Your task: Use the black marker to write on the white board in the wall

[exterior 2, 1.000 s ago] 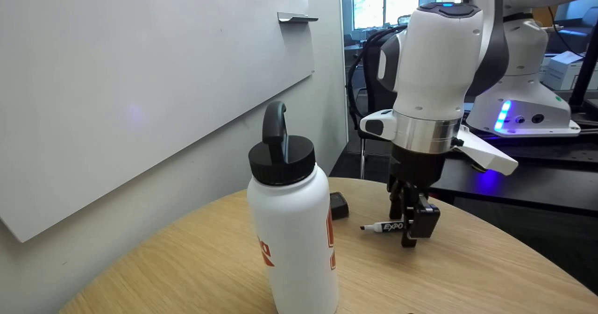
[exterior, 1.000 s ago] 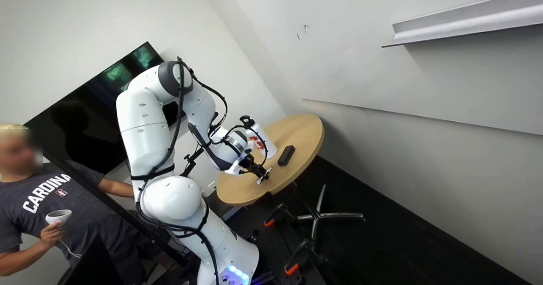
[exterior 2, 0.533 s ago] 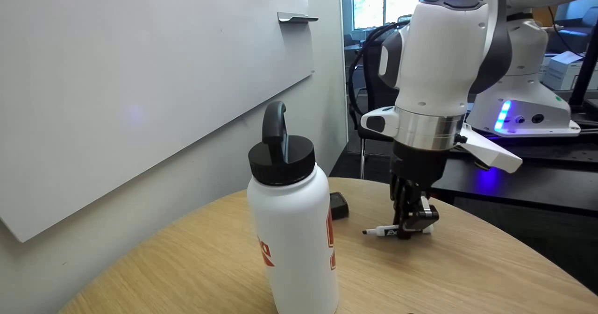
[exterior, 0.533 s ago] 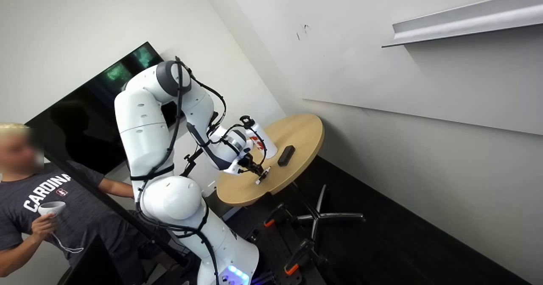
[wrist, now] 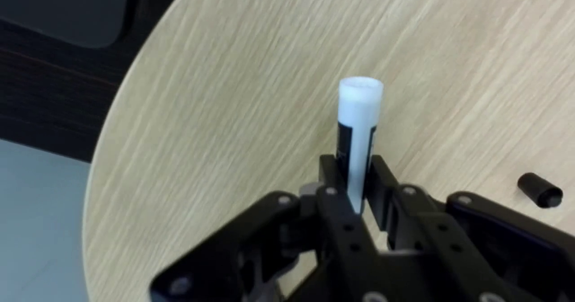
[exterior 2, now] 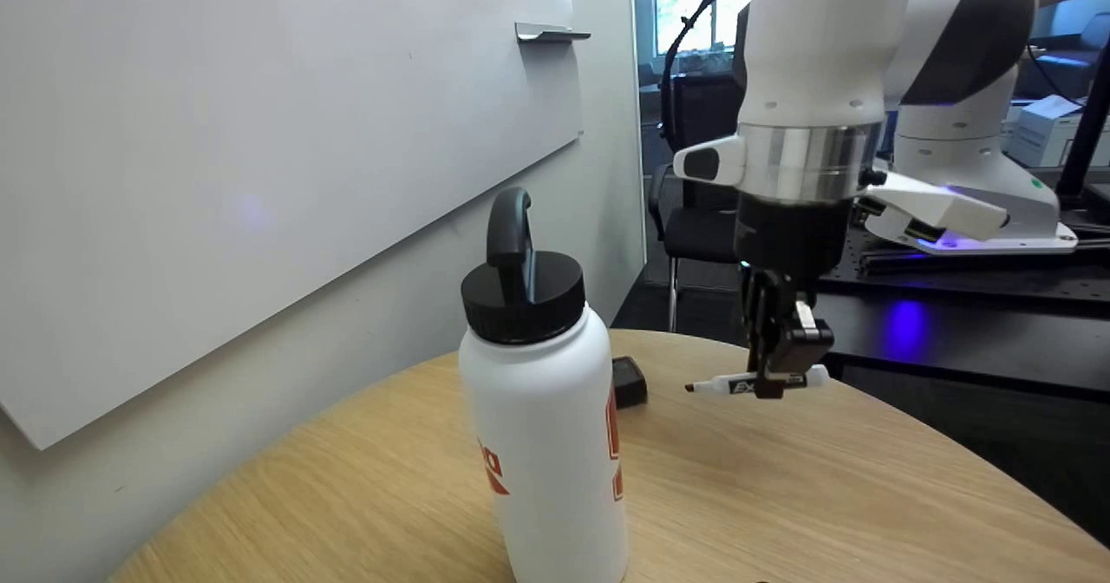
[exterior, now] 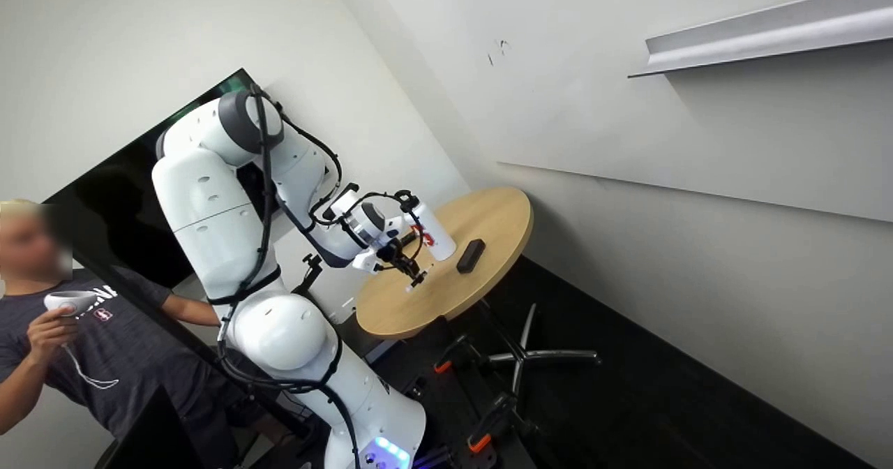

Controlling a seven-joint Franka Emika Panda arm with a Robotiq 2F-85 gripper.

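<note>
The black marker [exterior 2: 718,385], a white pen with a black label and a dark tip, hangs just above the round table. My gripper [exterior 2: 769,385] is shut on its middle, and the marker lies roughly level across the fingers. In the wrist view the marker's white rear end [wrist: 360,99] sticks out beyond the fingertips, while the tip is hidden. Both exterior views show the white board [exterior: 628,120] on the wall, well apart from the marker, with a few small dark strokes [exterior: 499,50] on it.
A white bottle [exterior 2: 555,453] with a black lid and a black block [exterior: 471,256] stand on the wooden table [exterior: 391,315]. A small black cylinder [wrist: 539,189] lies there too. A metal ledge [exterior: 767,29] juts from the board. A person [exterior: 104,357] stands behind the arm.
The open gripper has shut on the marker, which lay on the table. Gripper and marker have since risen off the tabletop, almost straight up.
</note>
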